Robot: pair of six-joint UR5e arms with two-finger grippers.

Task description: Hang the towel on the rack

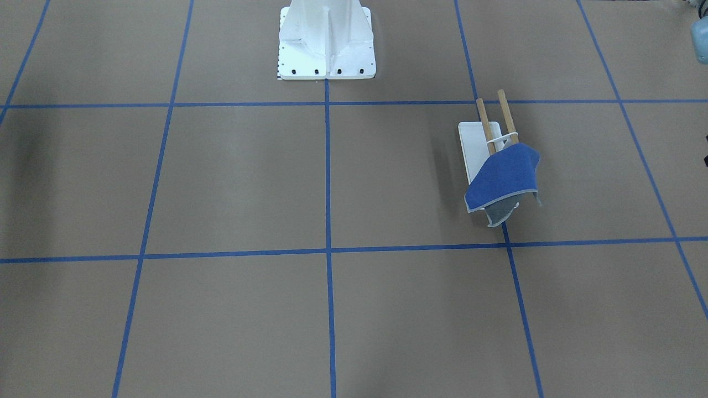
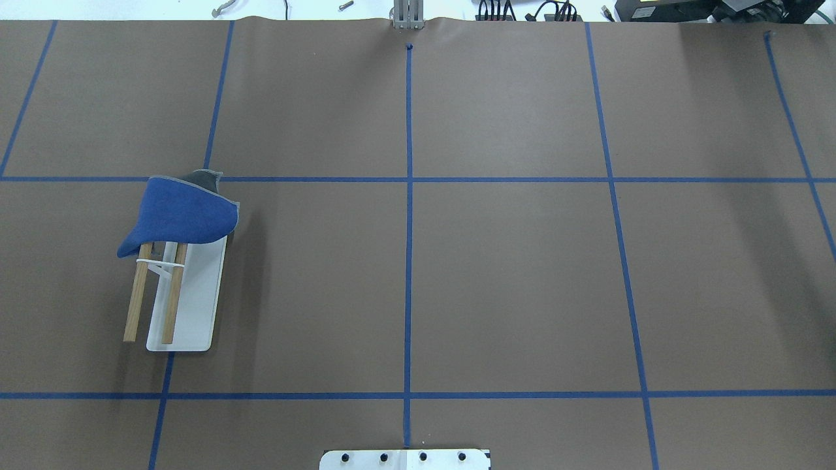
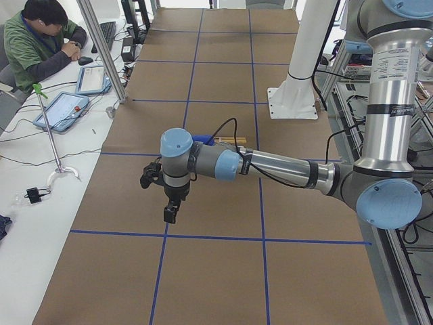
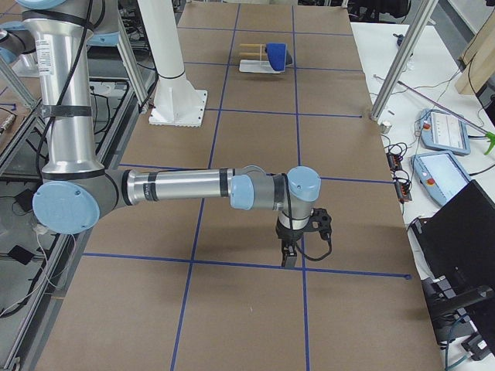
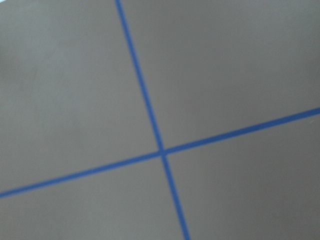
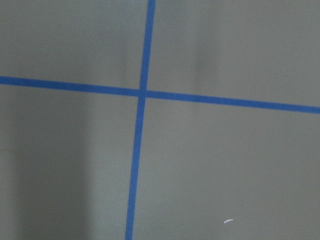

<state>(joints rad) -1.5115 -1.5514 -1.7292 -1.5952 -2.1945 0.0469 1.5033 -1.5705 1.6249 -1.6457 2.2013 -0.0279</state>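
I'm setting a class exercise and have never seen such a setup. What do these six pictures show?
This is a robot with two arms at a brown table marked with blue tape. Two pictures look down on it, from behind the robot and from opposite. Two are from the table's ends: one shows the left arm near, the other the right arm. Two are wrist cameras, seeing only table and tape. A blue towel hangs over the wooden dowels of a small white rack. The left gripper and right gripper appear to hold nothing.
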